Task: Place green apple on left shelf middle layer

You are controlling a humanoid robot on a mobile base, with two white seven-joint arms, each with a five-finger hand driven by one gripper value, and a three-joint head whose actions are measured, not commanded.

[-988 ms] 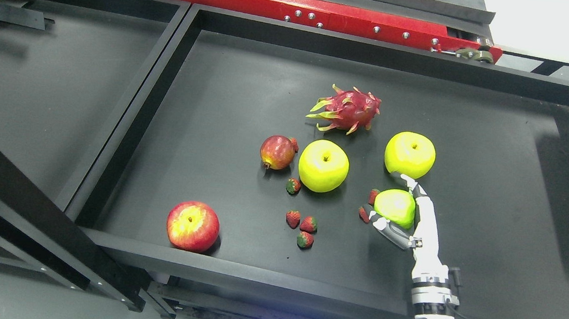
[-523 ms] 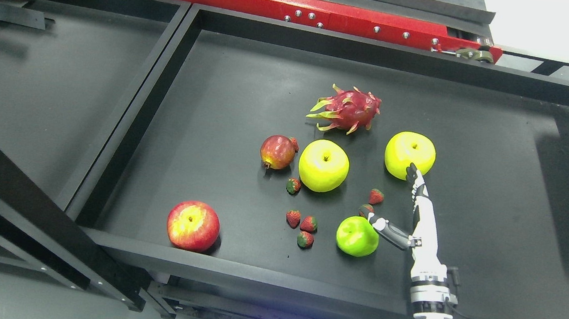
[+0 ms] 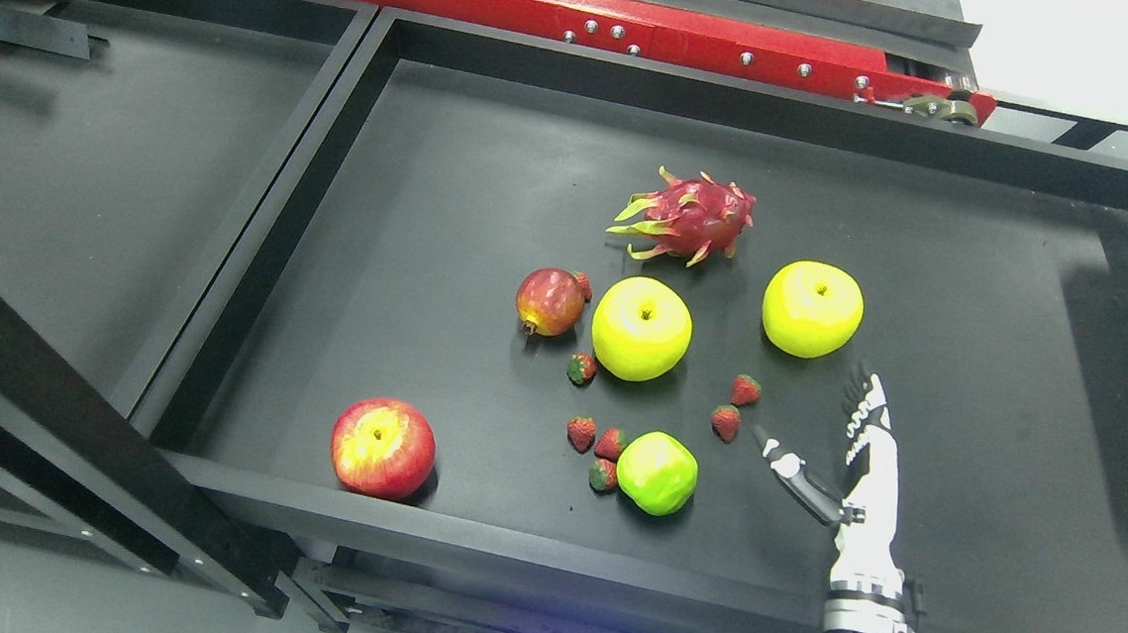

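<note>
Moved since earlier frame: green apple (image 3: 656,473) has shifted left and slightly nearer, out of the hand's reach, and now rests touching the near strawberries (image 3: 603,455).
Right hand (image 3: 838,445): drawn back toward the near right; fingers (image 3: 864,402) straight and spread, thumb out to the left, holding nothing.
Apple location: on the black tray (image 3: 469,538) floor, near its near rim, well apart from the hand.
Left hand: out of view.
Unchanged items: red apple (image 3: 382,448) at near left; pomegranate (image 3: 551,302), two yellow apples (image 3: 642,328) and (image 3: 812,308), and dragon fruit (image 3: 688,218) at centre and far side.
Loose strawberries: two (image 3: 734,406) lie between the green apple and the right yellow apple.
</note>
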